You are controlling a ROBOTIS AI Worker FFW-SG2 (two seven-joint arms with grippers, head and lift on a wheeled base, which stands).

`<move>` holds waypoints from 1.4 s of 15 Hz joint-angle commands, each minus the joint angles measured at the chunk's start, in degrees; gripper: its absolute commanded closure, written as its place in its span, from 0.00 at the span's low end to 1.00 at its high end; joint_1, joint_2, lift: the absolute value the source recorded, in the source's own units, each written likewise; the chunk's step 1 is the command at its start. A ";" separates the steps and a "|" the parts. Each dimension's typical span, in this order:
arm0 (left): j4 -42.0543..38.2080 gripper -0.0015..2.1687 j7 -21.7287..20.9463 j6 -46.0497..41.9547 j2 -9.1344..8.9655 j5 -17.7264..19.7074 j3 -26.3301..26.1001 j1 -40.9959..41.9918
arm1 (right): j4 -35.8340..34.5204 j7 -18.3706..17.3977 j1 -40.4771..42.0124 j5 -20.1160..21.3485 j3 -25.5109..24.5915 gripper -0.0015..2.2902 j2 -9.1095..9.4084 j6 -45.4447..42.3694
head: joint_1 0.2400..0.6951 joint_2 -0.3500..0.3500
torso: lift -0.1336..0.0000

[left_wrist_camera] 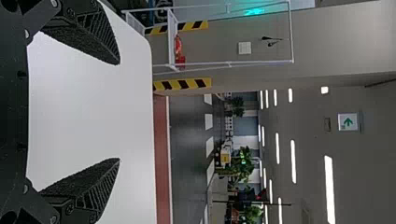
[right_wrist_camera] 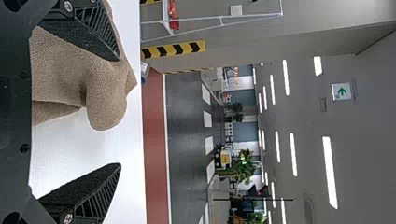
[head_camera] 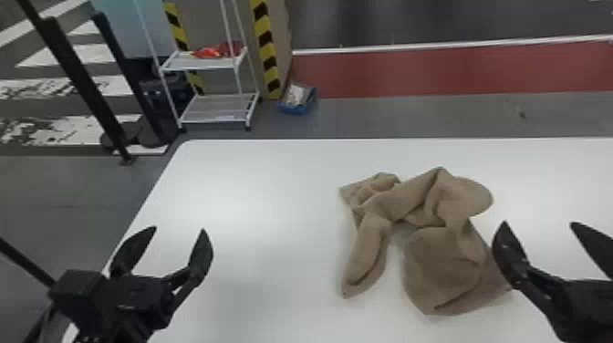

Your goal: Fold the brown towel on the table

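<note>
Black left gripper [head_camera: 179, 228], fingers spread wide, right gripper [head_camera: 539, 223] likewise released, near brown towel [head_camera: 442, 260]

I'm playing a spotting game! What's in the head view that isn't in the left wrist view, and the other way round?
Head view's own: the crumpled brown cloth towel, black right claw and blue floor tray.

Left wrist view's own: a green-and-white arrow sign, leafy green plants and white ceiling lights.

Both: the white table, open black left claw, white metal shelf rack and yellow-and-black stripes.
</note>
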 commanded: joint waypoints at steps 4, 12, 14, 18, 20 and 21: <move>-0.02 0.07 0.00 0.18 -0.15 -0.32 -0.07 -0.17 | 0.00 0.01 -0.32 0.00 0.00 0.04 0.14 0.87 | 1.00 0.73 | 0.07; 0.68 0.07 -0.09 0.18 -0.15 -0.40 -0.07 -0.53 | 0.09 0.01 -0.67 0.08 -0.09 0.04 0.14 2.10 | 1.00 0.73 | 0.07; 0.77 0.07 -0.18 0.18 -0.15 -0.40 -0.07 -0.53 | 0.09 3.52 -0.93 1.05 -0.70 0.04 0.14 4.73 | 1.00 0.73 | 0.07; 1.21 0.07 -0.09 0.18 -0.15 -0.40 0.28 -0.70 | -3.07 26.29 -2.25 4.39 -7.38 0.04 0.14 15.63 | 1.00 0.79 | 0.07; 1.12 0.07 -0.09 0.18 -0.15 -0.40 0.28 -0.79 | -5.71 35.34 -3.74 7.55 -9.75 0.04 0.14 18.62 | 1.00 0.81 | 0.07; 1.12 0.07 -0.09 0.18 -0.15 -0.40 0.37 -0.70 | -7.64 39.73 -4.97 8.43 -11.51 0.04 0.14 21.96 | 1.00 0.82 | 0.07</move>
